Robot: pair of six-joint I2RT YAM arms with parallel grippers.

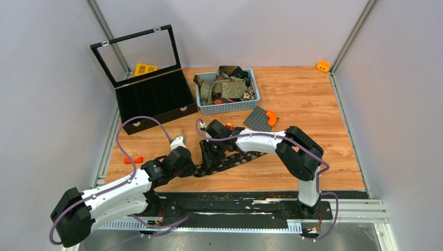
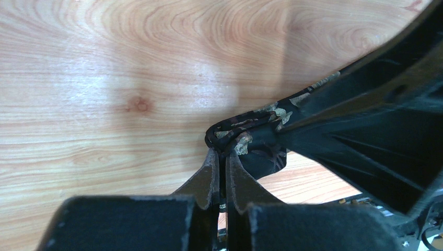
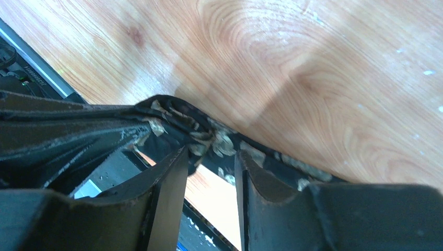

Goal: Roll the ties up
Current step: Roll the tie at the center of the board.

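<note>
A black tie with a pale floral print lies on the wooden table in front of the arms, running from the lower left up to the right. My left gripper is at its left end. In the left wrist view it is shut on the tie's folded end. My right gripper hangs over the tie just right of the left one. In the right wrist view its jaws stand apart, and the curled tie lies across the fingertips. More ties are heaped in a basket.
The blue-grey basket stands at the back centre. An open black compartment box is at the back left. A grey studded plate with an orange brick lies behind the right arm. Another orange brick lies at the left.
</note>
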